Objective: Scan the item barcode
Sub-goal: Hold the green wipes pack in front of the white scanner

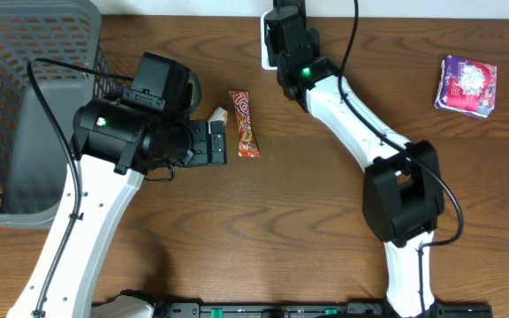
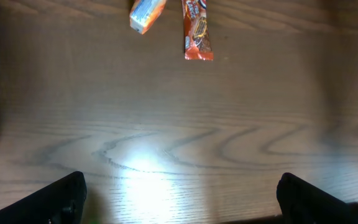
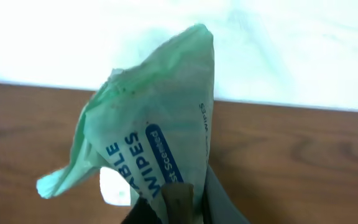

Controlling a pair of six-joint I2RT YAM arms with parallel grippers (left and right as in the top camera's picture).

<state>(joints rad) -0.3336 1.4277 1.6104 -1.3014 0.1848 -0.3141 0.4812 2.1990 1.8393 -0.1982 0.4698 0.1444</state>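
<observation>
Presumably the barcode is hidden: the right gripper (image 3: 191,205), clamped on the wipes (image 3: 154,112) at the table's (image 3: 291,155) far edge, should rotate them slowly; left gripper (image 2: 180,198) gapes empty.

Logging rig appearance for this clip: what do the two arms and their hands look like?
Both arms are white link shells joined by bulky black joint housings. The left arm and right arm each carry a small green light and loose black cables. The left hand is black with dark, squared fingers; the right hand looks dark too.
</observation>
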